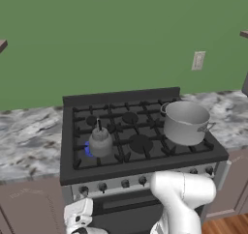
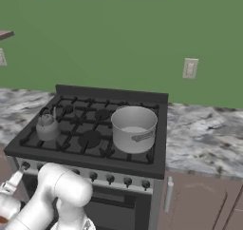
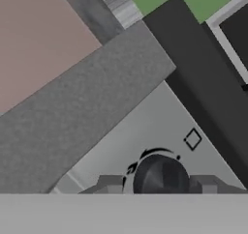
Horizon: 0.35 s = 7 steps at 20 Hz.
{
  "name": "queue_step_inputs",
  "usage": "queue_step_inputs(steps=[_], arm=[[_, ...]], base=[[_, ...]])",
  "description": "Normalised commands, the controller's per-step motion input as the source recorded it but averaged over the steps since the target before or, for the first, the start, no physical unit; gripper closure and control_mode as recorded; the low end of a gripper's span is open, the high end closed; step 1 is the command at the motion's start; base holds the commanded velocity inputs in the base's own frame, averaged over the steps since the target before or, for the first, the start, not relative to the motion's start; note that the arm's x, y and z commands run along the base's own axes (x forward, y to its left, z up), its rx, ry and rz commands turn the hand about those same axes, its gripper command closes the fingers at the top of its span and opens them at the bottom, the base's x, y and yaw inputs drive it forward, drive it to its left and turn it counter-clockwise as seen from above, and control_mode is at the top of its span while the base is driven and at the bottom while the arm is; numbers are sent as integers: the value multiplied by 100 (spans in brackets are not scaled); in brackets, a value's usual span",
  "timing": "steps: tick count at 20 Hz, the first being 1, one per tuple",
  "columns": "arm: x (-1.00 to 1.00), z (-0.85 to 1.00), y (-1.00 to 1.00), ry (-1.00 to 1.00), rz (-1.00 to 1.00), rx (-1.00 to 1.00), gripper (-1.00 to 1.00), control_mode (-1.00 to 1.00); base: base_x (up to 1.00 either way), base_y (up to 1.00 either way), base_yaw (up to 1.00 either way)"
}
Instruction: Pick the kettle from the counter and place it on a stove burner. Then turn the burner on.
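Observation:
The small grey kettle (image 1: 100,142) (image 2: 47,127) stands upright on the front-left stove burner of the black range. A blue flame (image 1: 89,150) shows at its base on the left, and the burner disc itself is hidden under the kettle. My gripper (image 3: 157,183) is low at the range's front panel. Its two fingertips sit on either side of a round dark control knob (image 3: 160,172) and close on it. The marble counter (image 1: 29,141) lies to the left of the range.
A large steel pot (image 1: 186,122) (image 2: 134,128) sits on the right-hand grates. A row of knobs (image 1: 125,183) runs along the silver front panel. Marble counter (image 2: 204,134) continues right of the range, over brown cabinets.

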Motion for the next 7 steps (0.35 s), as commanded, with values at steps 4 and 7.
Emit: queue_step_inputs(steps=[4, 7], arm=[[13, -96, 37, 29, 45, -50, 100, -100], [-15, -6, 12, 8, 16, -10, 100, -100]], base=[[0, 0, 0], [0, 0, 0]])
